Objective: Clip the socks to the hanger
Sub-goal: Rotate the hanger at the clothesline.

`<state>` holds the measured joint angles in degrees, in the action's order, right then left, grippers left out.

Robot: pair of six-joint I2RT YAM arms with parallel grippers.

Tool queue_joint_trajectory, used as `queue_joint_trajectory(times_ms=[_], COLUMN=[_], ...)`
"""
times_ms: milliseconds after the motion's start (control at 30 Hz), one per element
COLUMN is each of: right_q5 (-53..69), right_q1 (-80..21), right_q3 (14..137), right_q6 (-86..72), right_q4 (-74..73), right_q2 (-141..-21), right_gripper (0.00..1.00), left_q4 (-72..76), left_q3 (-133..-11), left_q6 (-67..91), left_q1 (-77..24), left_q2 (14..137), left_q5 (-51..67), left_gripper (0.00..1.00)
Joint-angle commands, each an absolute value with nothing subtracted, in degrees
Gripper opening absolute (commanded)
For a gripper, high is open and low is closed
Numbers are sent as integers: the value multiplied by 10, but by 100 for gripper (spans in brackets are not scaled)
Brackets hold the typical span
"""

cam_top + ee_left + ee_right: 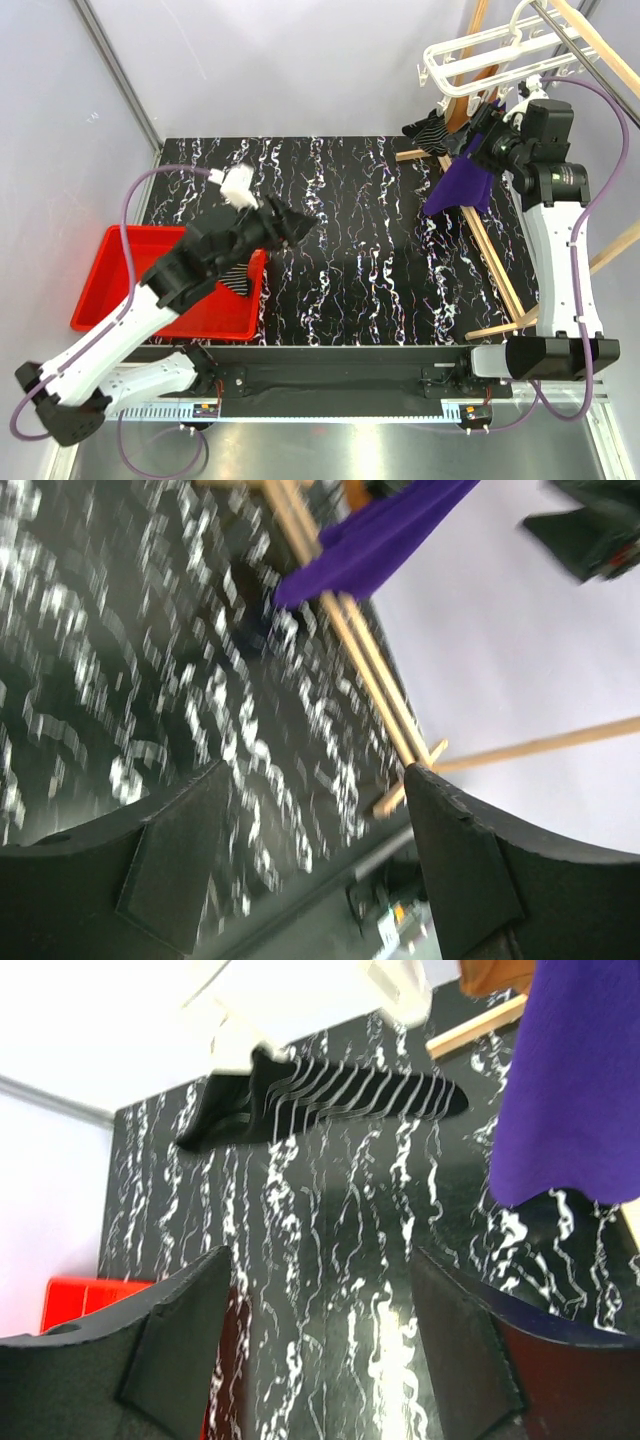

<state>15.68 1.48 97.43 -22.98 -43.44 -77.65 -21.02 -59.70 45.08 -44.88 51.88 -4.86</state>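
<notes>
**Item 1. Red tray (108, 275): one.** Near-left on the surface (360, 250), beside the left arm's base.

**Item 2. Sock in the tray (238, 282): one.** Black with white stripes, at the tray's right end. The left forearm passes over it, so only a small wedge shows and its long axis cannot be read.

**Item 3. Left hand (316, 780): one.** Released, nothing between the fingers. It hangs over the bare surface just past the tray's far-right corner. The sock in the tray lies back from it, toward the near left and lower down. This is the nearer arm by a wide margin, so the pick looks to be its job, and it would call for a pull-back and a drop.

**Item 4. Purple sock (458, 185): one.** Hanging from the white hanger, far right. A task item.

**Item 5. Right hand (318, 1260): one.** Released and empty. It is raised at the far right, near the purple sock and pointed toward the hanger.

**Item 6. Hanging socks (330, 1100): three (black striped, orange and purple).** The striped one appears to be held by a clip near one end. The long axis runs roughly level across the right wrist view, and the sock hangs clear of the surface.

**Item 7. Hanger (430, 62): one.** White frame at the far-right corner, above the rack and well apart from the tray.

**Tally.** Four socks are visible: three seemingly clipped and one left to carry across.
</notes>
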Motion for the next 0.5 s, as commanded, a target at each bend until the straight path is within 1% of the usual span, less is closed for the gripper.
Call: queue_joint_trajectory(times_ms=[0,133,267,333,467], right_q5=[116,82,31,5,-28], right_q1=[12,10,4,-19,-25], right_q3=[1000,1032,1077,1104,1116], right_q6=[-234,-222,-193,-177,-158], right_q4=[-381,-379,-396,-403,-381], right_q2=[-788,-806,-836,-846,-856], right_gripper=[77,74,72,72,70], left_q4=[-78,34,131,161,251], left_q3=[-671,-702,-763,-785,-828], left_q6=[379,316,273,249,217], left_q1=[-447,-446,-446,-446,-445], left_q2=[570,643,707,732,806], left_q5=[-62,-55,-54,-43,-16], left_gripper=[74,72,68,67,66])
